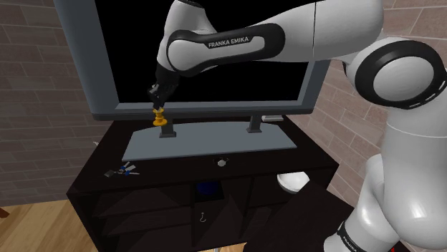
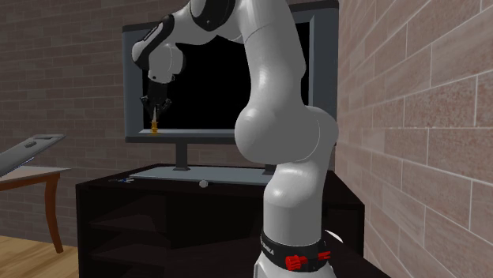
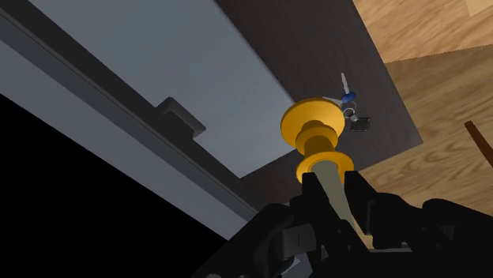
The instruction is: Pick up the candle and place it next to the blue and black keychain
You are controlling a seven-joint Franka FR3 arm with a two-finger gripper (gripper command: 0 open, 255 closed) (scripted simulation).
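Candle (image 1: pixel 160 119), orange base, pale stem: held aloft in the gripper (image 1: pixel 157 105).
We log the black fingers clamped around the pale stem, base hanging downward, which keeps it clear of the grey television plinth (image 1: pixel 215 140) directly below. It hangs well above the dark cabinet (image 1: pixel 143 190). The blue and black keychain (image 1: pixel 122 170) lies near the cabinet's corner at the shoulder view's left. We judge the lift complete, with the carry across and the lowering beside the keys outstanding.

White arm (image 1: pixel 315 36), dark joints, FRANKA EMIKA lettering (image 1: pixel 229 44), all-black gripper (image 1: pixel 157 106), red base clips (image 2: pixel 294 261)
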